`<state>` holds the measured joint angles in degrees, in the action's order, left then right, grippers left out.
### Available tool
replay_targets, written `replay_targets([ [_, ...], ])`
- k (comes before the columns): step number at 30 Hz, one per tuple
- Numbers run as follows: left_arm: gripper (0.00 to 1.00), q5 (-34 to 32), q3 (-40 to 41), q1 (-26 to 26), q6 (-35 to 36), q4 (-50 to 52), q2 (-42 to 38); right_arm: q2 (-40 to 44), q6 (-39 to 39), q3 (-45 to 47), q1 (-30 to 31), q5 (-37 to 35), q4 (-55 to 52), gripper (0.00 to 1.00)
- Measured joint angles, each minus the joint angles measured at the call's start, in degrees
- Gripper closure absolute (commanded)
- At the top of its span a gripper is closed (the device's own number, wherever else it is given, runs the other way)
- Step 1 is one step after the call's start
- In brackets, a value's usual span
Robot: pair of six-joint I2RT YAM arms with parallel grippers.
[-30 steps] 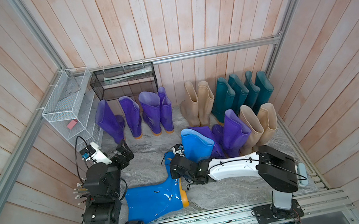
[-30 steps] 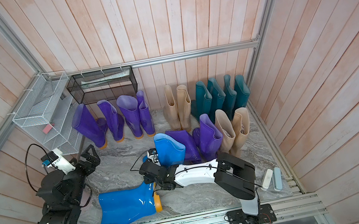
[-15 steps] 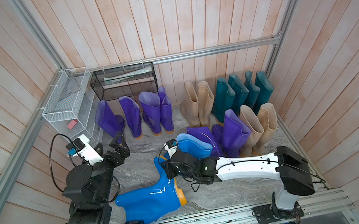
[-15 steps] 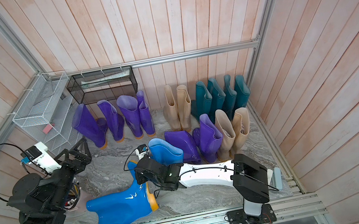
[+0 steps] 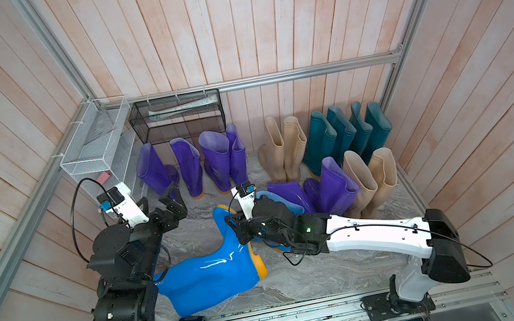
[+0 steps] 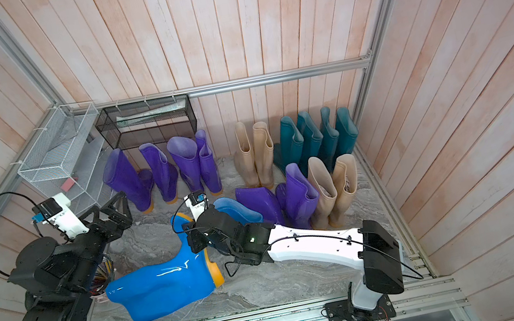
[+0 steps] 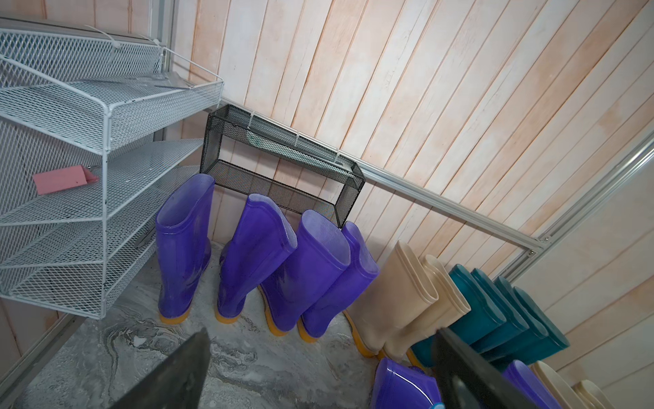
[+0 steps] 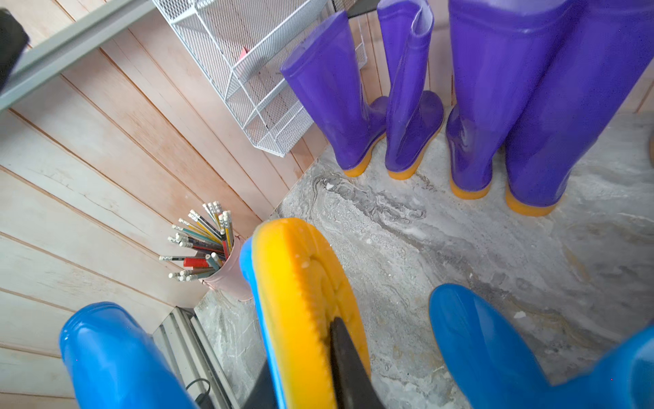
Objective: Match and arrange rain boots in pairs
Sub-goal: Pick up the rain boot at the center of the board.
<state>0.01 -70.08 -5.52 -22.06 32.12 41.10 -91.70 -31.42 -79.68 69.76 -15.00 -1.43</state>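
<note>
The right gripper (image 5: 239, 234) is pinched narrow on the orange sole of a bright blue boot (image 5: 211, 276), which is held on its side in the air above the near left of the worktop (image 5: 322, 275). The left gripper (image 5: 173, 203) hangs wide open and empty, near the purple boots (image 5: 212, 158) standing along the far wall

No lettering, brand mark, label or number can be read here: the blue rain boot (image 5: 212, 280) at the right claw (image 8: 300, 354), the standing rain boots (image 5: 188, 166) beyond it and the pencils (image 8: 208, 240) near it carry nothing legible at this sharpness.
</note>
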Motion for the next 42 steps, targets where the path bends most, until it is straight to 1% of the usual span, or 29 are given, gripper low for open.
replay_targets([
  [4,0.0,1.49,-1.4,0.0,0.9,0.0,0.81,1.84,1.77,-1.68,-3.04,0.46,-1.57,0.96],
  [9,0.0,4.79,-5.03,0.0,2.45,-0.13,1.6,6.32,3.63,-3.37,-9.44,0.94,-3.58,0.96],
  [14,0.0,10.54,-9.18,0.0,3.26,-0.68,2.69,8.85,5.14,-8.07,-16.15,0.59,-5.57,0.97],
  [17,0.0,14.47,-11.52,0.0,4.31,-1.2,4.0,9.73,5.14,-9.4,-19.56,1.4,-5.9,0.97],
  [21,0.0,18.21,-11.78,0.0,5.99,-1.4,5.64,10.27,5.16,-9.92,-23.39,2.32,-6.45,0.97],
  [26,0.0,21.7,-7.78,0.0,7.56,-1.99,6.78,10.38,5.2,-9.92,-27.1,3.37,-8.04,0.98],
  [31,0.0,26.6,-2.84,0.15,8.41,-3.82,8.17,10.84,5.4,-9.92,-27.8,4.98,-9.18,0.98],
  [33,0.0,28.72,-0.92,1.01,8.66,-4.79,8.83,11.32,5.51,-9.92,-27.8,6.16,-9.29,0.98],
  [38,0.0,37.24,4.46,3.87,7.58,-9.57,9.4,13.51,5.55,-9.92,-27.82,9.22,-9.31,0.98],
  [40,0.0,41.72,7.06,5.44,5.81,-13.27,9.11,14.43,5.55,-9.92,-27.82,10.23,-9.31,0.98],
  [42,0.0,47.06,10.43,7.04,2.21,-18.93,8.68,15.08,5.53,-9.92,-27.91,11.13,-9.2,0.98],
])
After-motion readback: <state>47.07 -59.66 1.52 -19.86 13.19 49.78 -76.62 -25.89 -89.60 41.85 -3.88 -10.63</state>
